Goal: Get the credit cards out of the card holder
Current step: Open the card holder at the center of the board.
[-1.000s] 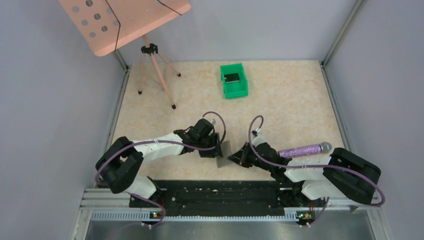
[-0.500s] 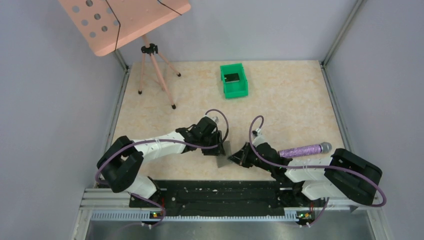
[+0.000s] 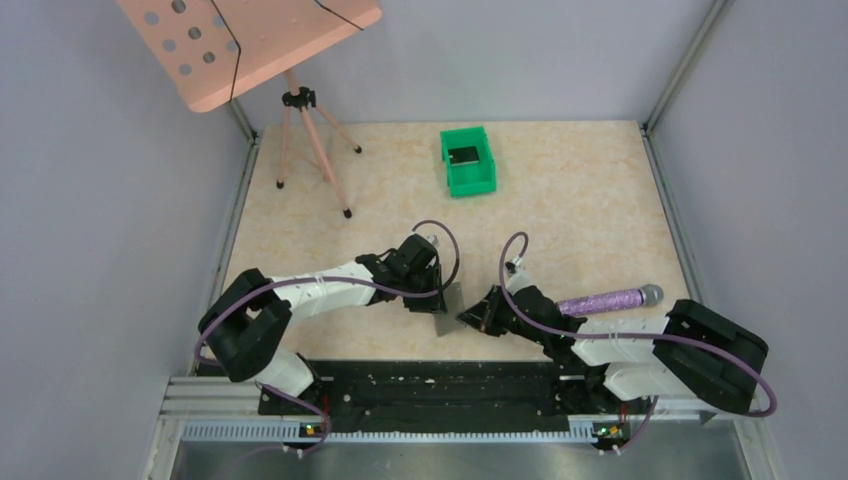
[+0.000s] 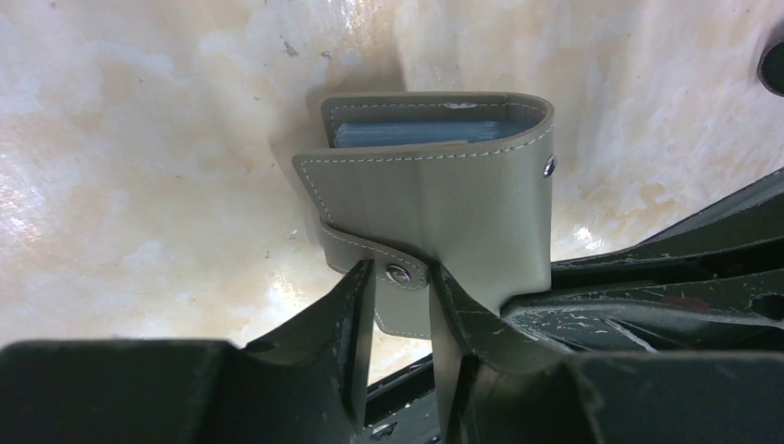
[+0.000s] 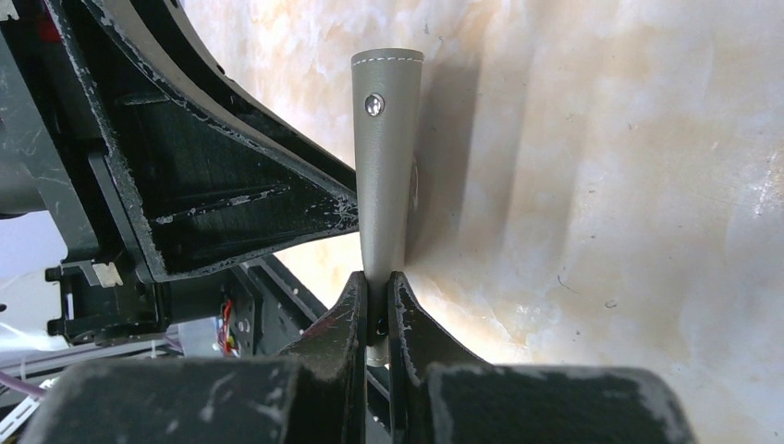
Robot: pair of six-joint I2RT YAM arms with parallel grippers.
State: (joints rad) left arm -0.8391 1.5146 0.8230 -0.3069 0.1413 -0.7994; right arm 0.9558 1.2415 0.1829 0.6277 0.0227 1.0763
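Most of the space in front of me was taken by a beige marbled table walled in grey. At its far left corner stood a pink perforated stand on a thin tripod. Both arms reached inward from the near edge, the left arm in white and black, the right arm bent low beside it. They met just ahead of their bases.

A green bin sat well apart from them at the far middle, with something dark and flat inside. A purple cylinder lay on the table just behind the right arm.

Between the two grippers, close to the near edge of the table, was the card holder, grey, folded and held with its broad face up. The right gripper was clamped tight on the holder's lower edge. The left gripper had its fingers set narrowly on either side of the strap that crossed the holder's front. Whether they actually pinched it, I could not tell.

A pale blue inner layer showed in the mouth of the fold. One metal stud sat on the strap between the left fingers, and a second stud near the holder's edge.
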